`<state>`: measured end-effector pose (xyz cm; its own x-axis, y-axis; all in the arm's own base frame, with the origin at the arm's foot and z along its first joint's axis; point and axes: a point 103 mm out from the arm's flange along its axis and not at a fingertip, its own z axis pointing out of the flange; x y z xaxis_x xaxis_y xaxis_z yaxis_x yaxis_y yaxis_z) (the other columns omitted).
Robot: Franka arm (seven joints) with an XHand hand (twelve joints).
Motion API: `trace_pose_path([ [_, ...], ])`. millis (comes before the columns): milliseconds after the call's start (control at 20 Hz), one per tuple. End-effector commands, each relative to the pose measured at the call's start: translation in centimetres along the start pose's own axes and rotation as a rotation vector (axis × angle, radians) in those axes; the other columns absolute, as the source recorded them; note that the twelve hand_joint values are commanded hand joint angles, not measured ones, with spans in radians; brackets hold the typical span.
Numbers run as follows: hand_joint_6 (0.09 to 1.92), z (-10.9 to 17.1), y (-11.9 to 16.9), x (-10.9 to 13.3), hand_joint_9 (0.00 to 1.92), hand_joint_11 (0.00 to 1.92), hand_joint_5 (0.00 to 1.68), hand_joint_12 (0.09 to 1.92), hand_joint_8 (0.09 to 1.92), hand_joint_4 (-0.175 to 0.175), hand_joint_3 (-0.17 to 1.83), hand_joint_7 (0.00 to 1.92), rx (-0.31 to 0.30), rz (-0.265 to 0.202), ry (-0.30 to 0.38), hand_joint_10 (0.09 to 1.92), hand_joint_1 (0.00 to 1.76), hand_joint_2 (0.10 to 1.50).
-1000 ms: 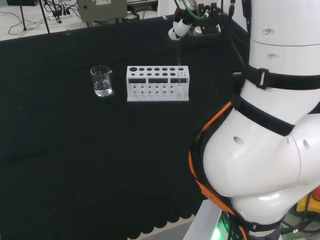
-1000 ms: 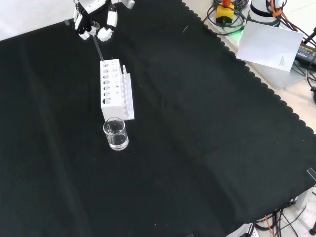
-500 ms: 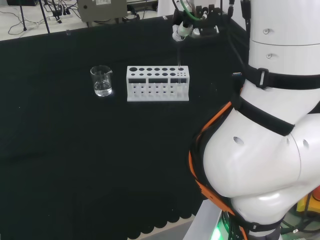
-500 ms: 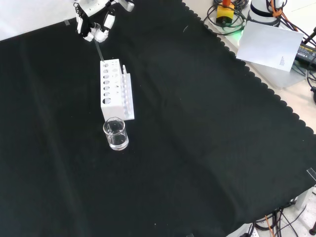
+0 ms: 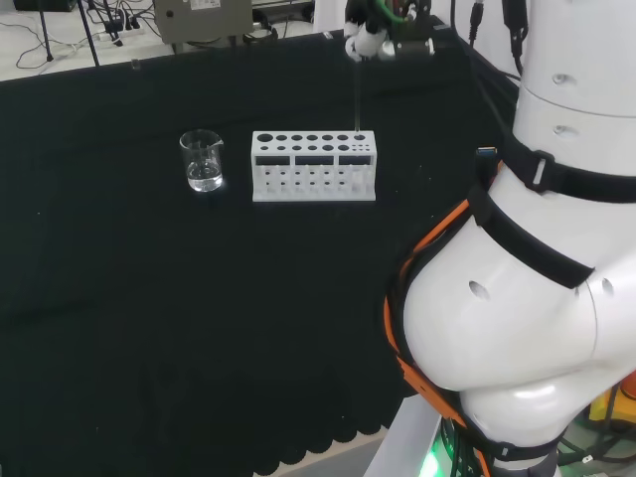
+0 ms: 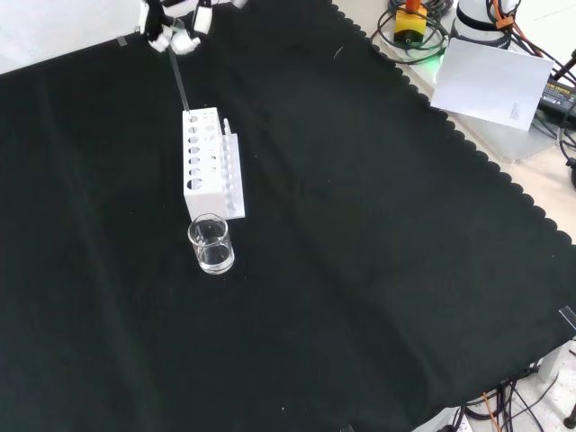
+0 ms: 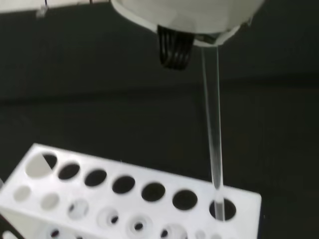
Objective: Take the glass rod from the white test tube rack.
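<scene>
Going left to right in the head view: a beaker sat left of centre, then the white test tube rack. My hand, top centre, had its fingers pinched on the glass rod, whose lower tip was in the rack's rightmost hole.

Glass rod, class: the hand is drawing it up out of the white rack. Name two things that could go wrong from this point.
1. The glass rod has its lower end at or just inside the end hole of the white rack. A sideways move now could catch the rim and tip the rack or snap the rod.
2. The hand pinches only the rod's top, so the smooth glass might slip and drop back down.
</scene>
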<state>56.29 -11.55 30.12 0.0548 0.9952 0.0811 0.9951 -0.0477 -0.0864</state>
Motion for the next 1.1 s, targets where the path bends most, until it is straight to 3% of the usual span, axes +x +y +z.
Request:
trace_pose_path([
  [50,0.95,-3.0,-1.6,0.3,1.62,1.4,1.06,1.08,1.02,-0.175,0.92,1.28,-0.068,0.028,0.083,0.82,1.31,0.58],
  [700,0.87,-8.0,-4.8,2.4,1.65,1.39,1.11,1.15,0.94,-0.175,0.93,1.33,-0.096,-0.026,0.077,0.77,1.32,0.55],
  [1100,0.86,-8.6,-5.2,3.4,1.66,1.39,1.12,1.16,0.93,-0.175,0.93,1.33,-0.093,-0.05,0.061,0.76,1.32,0.54],
])
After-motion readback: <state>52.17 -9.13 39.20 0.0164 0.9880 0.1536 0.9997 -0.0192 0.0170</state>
